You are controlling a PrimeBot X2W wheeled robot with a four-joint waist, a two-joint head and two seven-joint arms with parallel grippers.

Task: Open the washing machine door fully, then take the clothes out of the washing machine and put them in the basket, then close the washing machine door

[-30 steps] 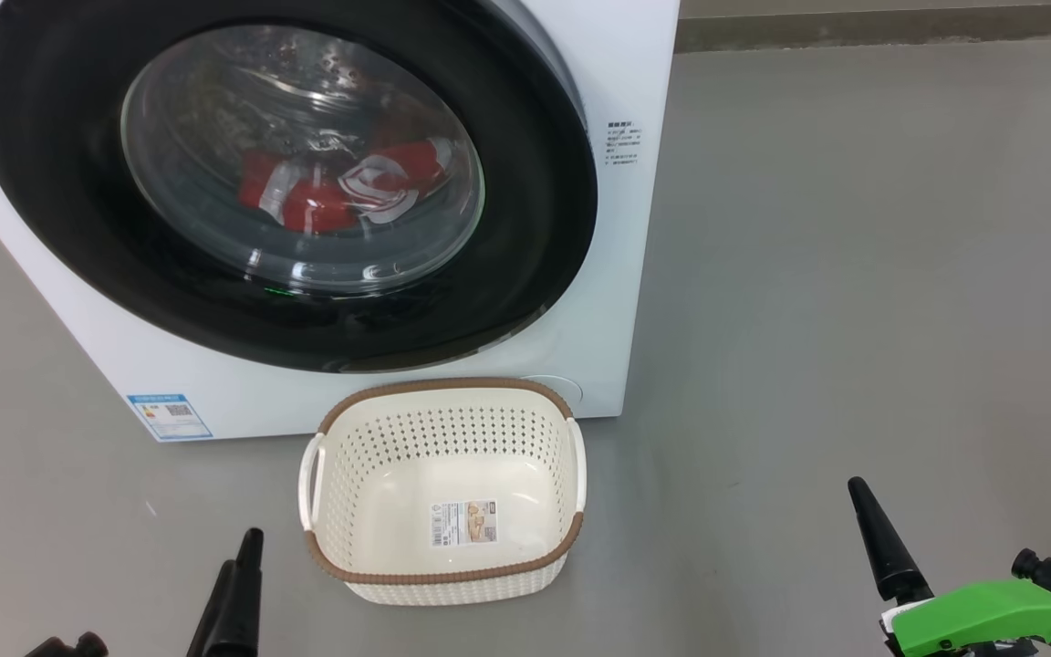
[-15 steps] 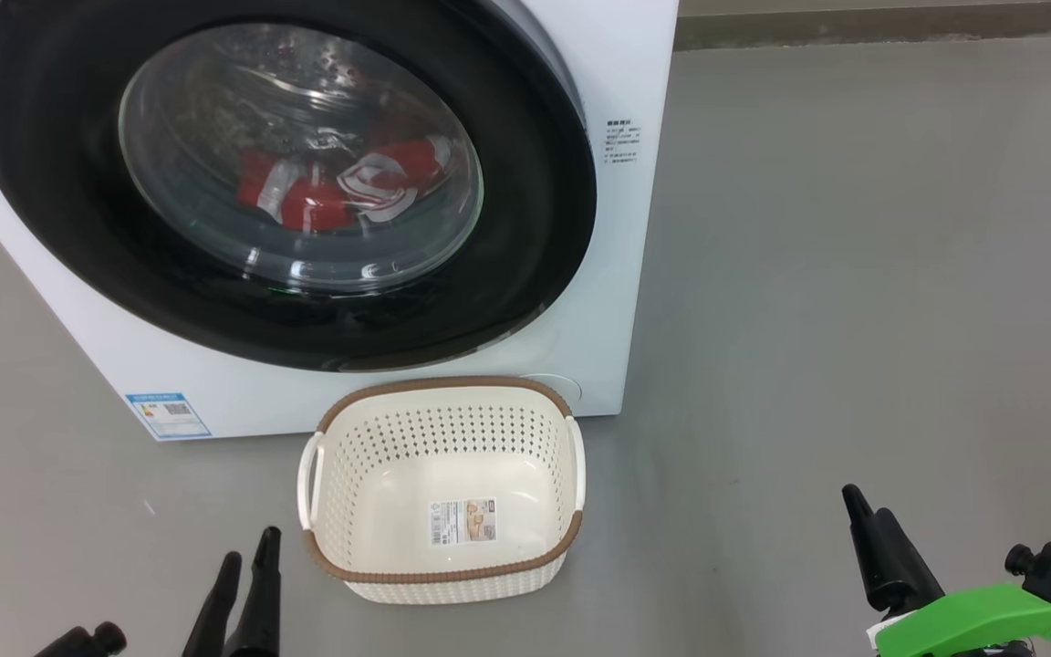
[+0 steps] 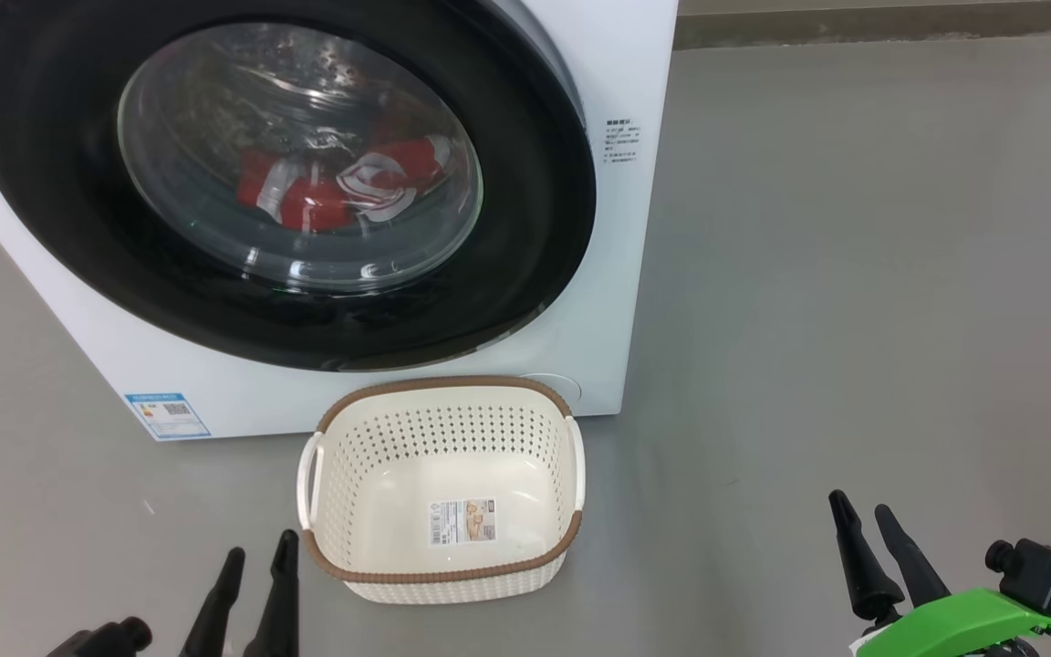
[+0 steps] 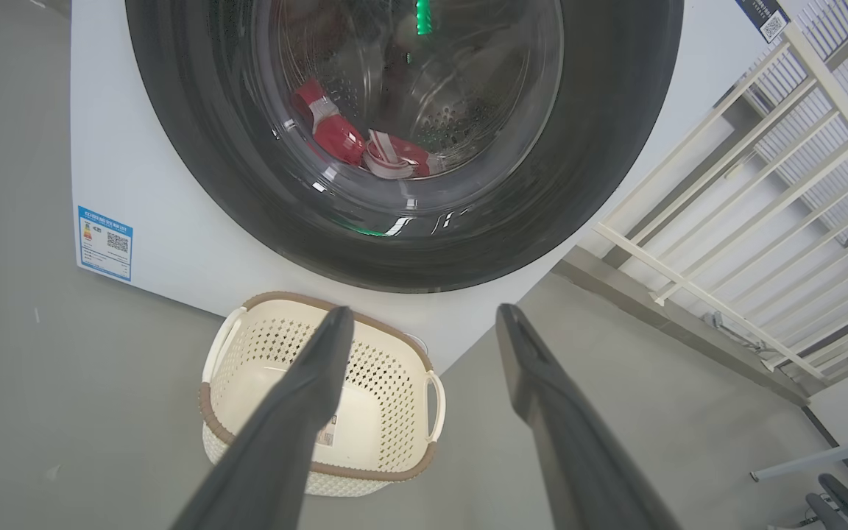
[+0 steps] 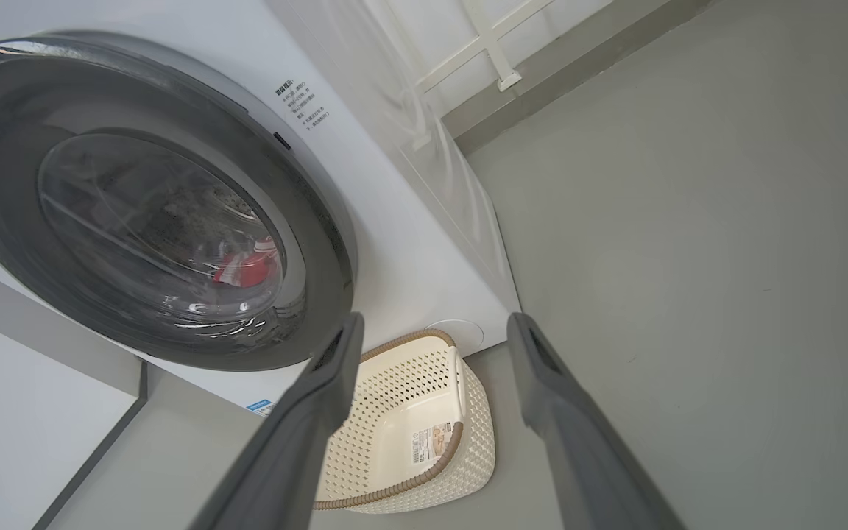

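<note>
The white washing machine [image 3: 621, 64] fills the upper left of the head view. Its door [image 3: 525, 228], black-rimmed with a bulging glass window, lies against the front. Red and white clothes [image 3: 316, 201] show through the glass, and also in the wrist views [image 4: 336, 136] [image 5: 244, 269]. The cream basket [image 3: 443, 384] stands empty on the floor just before the machine. My left gripper [image 3: 261, 545] is open, in the air left of the basket. My right gripper [image 3: 858, 504] is open too, far to the basket's right. Each wrist view looks between open fingers [image 4: 424, 313] [image 5: 435, 320] toward the door and basket.
Grey floor [image 3: 854, 274] stretches to the right of the machine. A wall base [image 3: 854, 27] runs along the back. A white slatted railing [image 4: 726, 221] stands beside the machine in the left wrist view. A blue label [image 3: 168, 415] sits on the machine's lower left corner.
My left gripper has moved right, closer to the basket, and its fingers now show apart. My right gripper has turned so both fingers show.
</note>
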